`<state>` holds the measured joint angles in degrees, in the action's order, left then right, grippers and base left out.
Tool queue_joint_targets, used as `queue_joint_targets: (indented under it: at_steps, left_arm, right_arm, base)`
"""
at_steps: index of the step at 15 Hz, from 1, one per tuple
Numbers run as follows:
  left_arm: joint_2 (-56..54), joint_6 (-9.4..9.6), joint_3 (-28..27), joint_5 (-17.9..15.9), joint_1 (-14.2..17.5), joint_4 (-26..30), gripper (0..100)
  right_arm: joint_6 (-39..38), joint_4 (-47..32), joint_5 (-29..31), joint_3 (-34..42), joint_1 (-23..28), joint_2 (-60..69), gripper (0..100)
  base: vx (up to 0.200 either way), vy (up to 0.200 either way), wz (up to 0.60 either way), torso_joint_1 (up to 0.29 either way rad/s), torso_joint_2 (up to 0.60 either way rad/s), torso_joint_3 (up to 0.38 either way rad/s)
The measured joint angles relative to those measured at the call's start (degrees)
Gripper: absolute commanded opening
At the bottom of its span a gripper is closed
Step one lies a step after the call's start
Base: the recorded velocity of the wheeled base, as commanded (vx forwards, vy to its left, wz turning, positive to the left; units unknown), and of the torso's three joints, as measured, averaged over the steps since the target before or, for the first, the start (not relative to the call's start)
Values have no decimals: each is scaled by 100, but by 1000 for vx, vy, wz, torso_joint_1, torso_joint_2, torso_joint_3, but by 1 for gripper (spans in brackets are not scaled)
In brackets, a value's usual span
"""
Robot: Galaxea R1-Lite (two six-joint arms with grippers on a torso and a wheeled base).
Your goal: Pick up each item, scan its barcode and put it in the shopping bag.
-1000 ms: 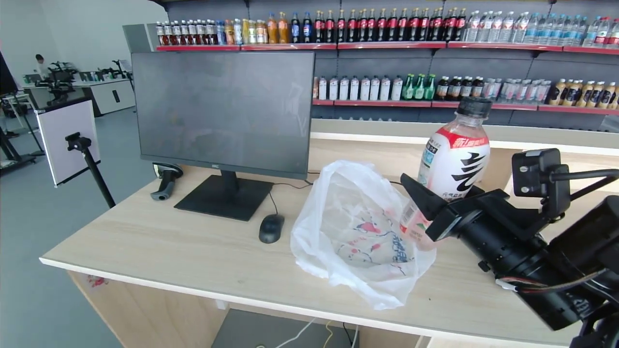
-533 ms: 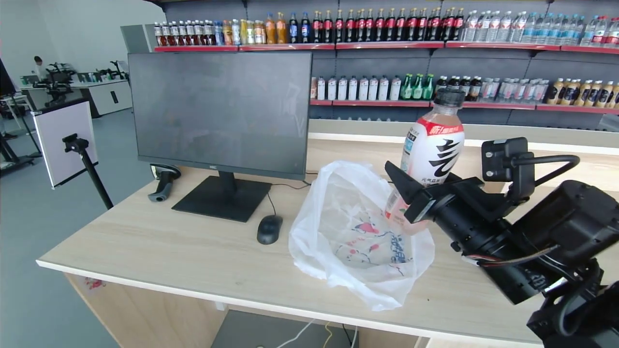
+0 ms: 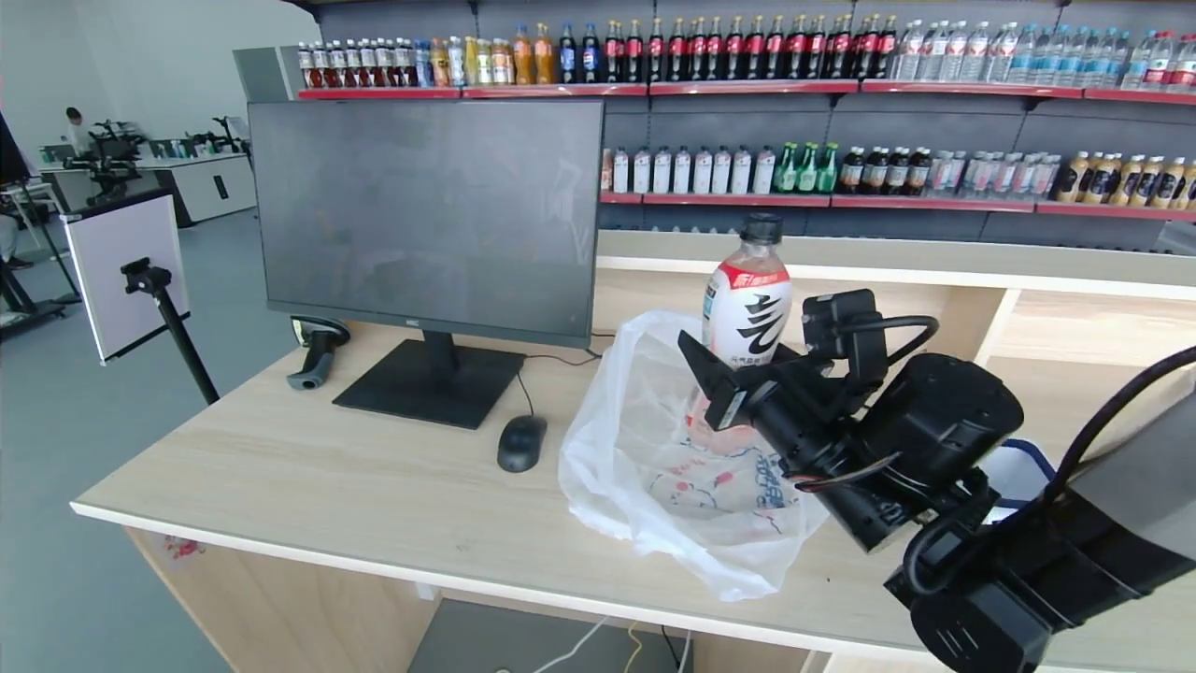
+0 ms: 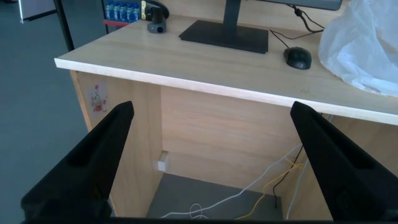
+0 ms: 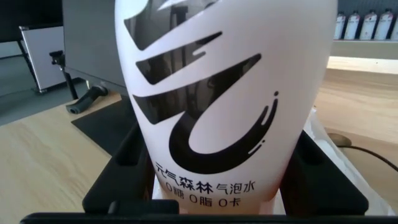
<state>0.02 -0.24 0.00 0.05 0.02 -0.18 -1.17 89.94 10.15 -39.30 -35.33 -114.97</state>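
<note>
The right tool point(image 3: 733, 397) clamps the bottle point(image 3: 748, 313) upright, the shopping bag point(image 3: 654, 458) just beneath it, so likely only the drop-in remains.

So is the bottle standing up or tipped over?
Upright. The bottle has its black cap pointing straight up. The right tool grips its lower half, and its bottom shows through the plastic shopping bag.

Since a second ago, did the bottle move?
Yes. The bottle, held by the right gripper, moved left toward the monitor, from the shopping bag's right edge to above its open mouth.
</note>
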Motion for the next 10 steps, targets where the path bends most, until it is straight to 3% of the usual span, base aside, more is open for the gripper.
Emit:
queue_joint_targets:
  at_steps: [10]
  left_arm:
    - [0, 4, 0, 2, -2, -6, 100]
  right_arm:
    - [-140, -2, -4, -879, 29, -1074, 0]
  base:
    - [0, 0, 0, 0, 0, 0]
